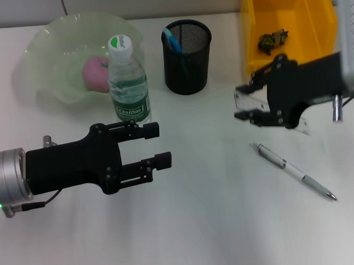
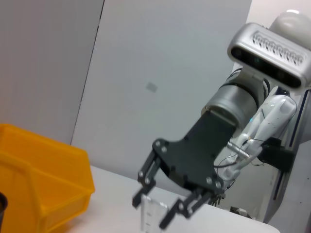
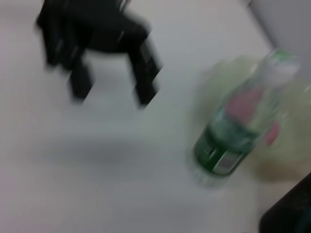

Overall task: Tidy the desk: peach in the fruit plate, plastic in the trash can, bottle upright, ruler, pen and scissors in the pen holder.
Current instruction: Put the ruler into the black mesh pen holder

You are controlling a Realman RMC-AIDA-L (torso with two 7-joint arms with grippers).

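White surface: bottle upright — right end effector clamps a clear ruler above a pen; left end effector hovers wide.

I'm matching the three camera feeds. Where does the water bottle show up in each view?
Head view: water bottle upright, in front of the fruit plate.
Left wrist view: not in it.
Right wrist view: bottle upright, blurred, before the plate.
Shared landmark: left gripper, also at.
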